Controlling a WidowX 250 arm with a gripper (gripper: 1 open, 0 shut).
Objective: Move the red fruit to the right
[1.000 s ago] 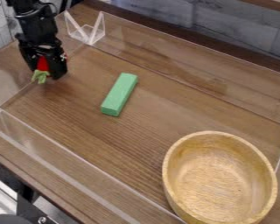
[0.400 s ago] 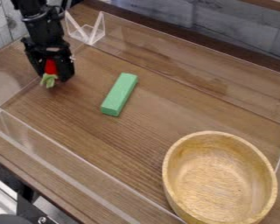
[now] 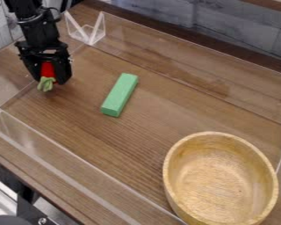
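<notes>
Though broad and mostly bare, wooden tabletop [image 3: 167,132] fenced by clear acrylic walls [image 3: 202,39], presumably to keep loose pieces from rolling off. Next in size, round wooden bowl [image 3: 220,180] parked at the near right corner, well apart from the action and no part of this step. Then flat green rectangular block [image 3: 119,94] lying at a slant near the middle, right of the arm and directly across the likely path rightward, so worth passing over or around. Black gripper [image 3: 46,74] at the far left, pointed down, jaws clenched on the red fruit [image 3: 45,72], only a sliver of red visible between the fingers with the green leafy end [image 3: 43,84] poking out below. Cannot tell whether fruit hangs just clear of the wood or touches it. Grip from above probably chosen for a clean lift. Judged stage: fruit grasped at far left, carry to the right not yet made.
</notes>
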